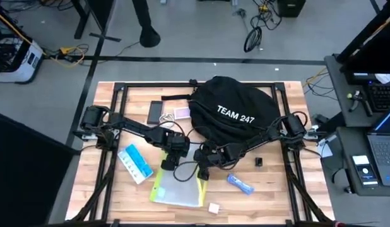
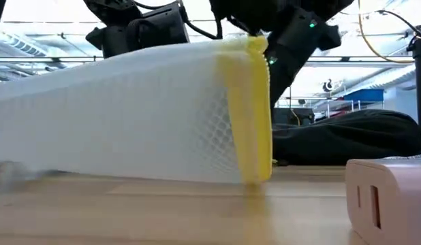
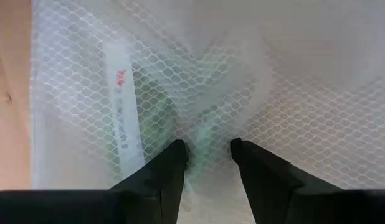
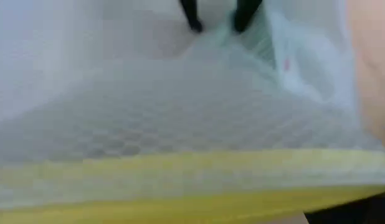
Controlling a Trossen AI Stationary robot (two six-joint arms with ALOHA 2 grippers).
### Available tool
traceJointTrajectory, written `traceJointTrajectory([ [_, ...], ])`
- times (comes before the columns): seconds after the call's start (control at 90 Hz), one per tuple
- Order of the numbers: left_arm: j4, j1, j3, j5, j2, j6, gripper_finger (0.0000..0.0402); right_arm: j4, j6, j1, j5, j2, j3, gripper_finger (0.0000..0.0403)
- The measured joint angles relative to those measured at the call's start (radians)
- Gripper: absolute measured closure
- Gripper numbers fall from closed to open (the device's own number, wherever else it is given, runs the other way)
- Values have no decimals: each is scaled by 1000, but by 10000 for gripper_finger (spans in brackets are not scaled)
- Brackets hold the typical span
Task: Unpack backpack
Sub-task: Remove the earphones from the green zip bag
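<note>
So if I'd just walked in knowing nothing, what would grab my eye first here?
Probably the big black backpack lettered "TEAM 247" at the table's far middle. Then the white mesh pouch with a yellow edge near the front, with both arms over it: the left gripper has its fingers pressed into the mesh, and the right gripper is at the pouch's yellow edge.

We look straight down overhead; low cam sits at table level — both wrist cams close on the mesh pouch (image 1: 180, 191), 6 o'clock.
</note>
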Motion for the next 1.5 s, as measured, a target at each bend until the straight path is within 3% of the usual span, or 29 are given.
traceJointTrajectory([
  [0.278, 7, 0, 0, 28, -2, 9, 268, 248, -175, -53, 6, 55, 5, 51],
  [0.611, -13, -14, 1, 30, -3, 41, 268, 317, -164, -70, -53, 158, 11, 60],
  [0.756, -12, -13, 1, 31, -4, 34, 268, 309, -149, -78, -92, 158, 11, 136],
  [0.967, -15, -14, 2, 33, -4, 5, 268, 265, -134, -92, -134, 156, 13, 353],
  [1.011, -24, -13, 4, 33, -4, 1, 268, 260, -145, -95, -153, 153, 13, 382],
  [1.233, -85, -17, 13, 39, -4, -30, 268, 169, -134, -82, -179, 87, 12, 402],
  [1.5, -140, -30, 8, 38, -16, -115, 268, -98, -129, -48, -182, -33, 0, 402],
])
